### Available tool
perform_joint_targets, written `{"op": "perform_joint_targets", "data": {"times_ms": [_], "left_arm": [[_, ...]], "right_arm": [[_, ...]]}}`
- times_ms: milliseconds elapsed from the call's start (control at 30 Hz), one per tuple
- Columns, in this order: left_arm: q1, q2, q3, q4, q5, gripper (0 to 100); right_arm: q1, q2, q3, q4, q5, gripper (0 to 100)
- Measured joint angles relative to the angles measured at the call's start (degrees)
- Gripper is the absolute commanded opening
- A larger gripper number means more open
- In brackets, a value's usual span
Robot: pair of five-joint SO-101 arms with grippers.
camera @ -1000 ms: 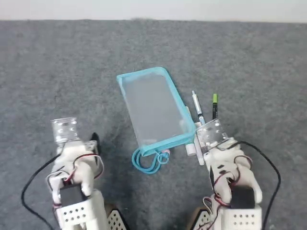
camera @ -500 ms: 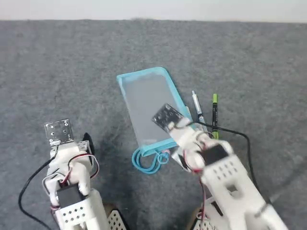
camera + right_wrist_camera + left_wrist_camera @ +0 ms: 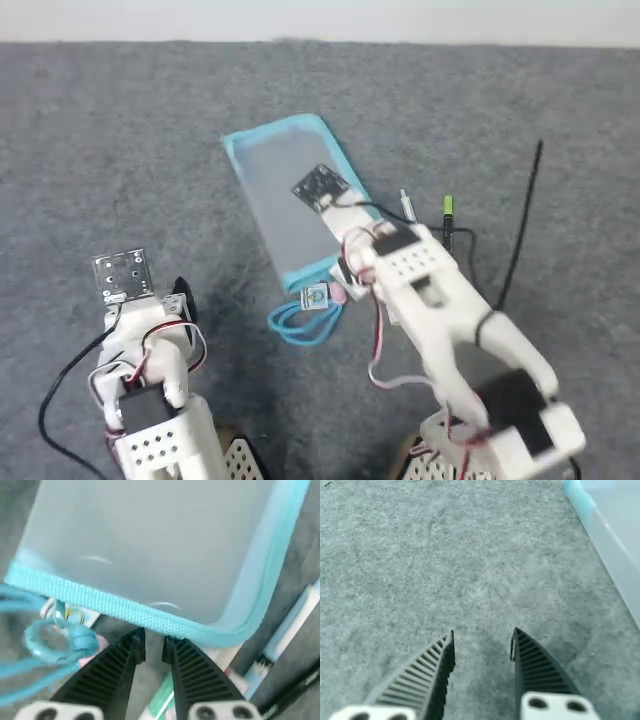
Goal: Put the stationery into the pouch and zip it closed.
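Pouch (image 3: 272, 190), translucent rectangle, teal fabric edging

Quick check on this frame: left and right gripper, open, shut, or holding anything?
Left gripper: open, empty, over the carpet.
Right gripper: barely open, holding nothing, tips at the pouch zipper edge.

Bench (image 3: 110, 130): one, covered in grey, short-piled, felt-like fabric across all that shows; mottled with light and dark flecks; flat and even. Coarse and speckled where seen close in the left wrist view.
Strip (image 3: 320, 20): one, plain off-white band along the bench's far edge; straight, unmarked; wall or border, cannot tell.
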Motion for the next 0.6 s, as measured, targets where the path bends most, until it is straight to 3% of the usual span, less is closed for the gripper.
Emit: {"op": "perform_joint_targets", "data": {"times_ms": [267, 600], "left_arm": [[0.0, 0.0, 0.0, 0.0, 0.0, 18], [0.0, 0.0, 0.0, 0.0, 0.0, 18]], "right_arm": [[0.09, 7.12, -11.52, 2.46, -3.34, 8.0], [-5.01, 2.46, -8.44, 7.03, -6.33, 8.0]]}}
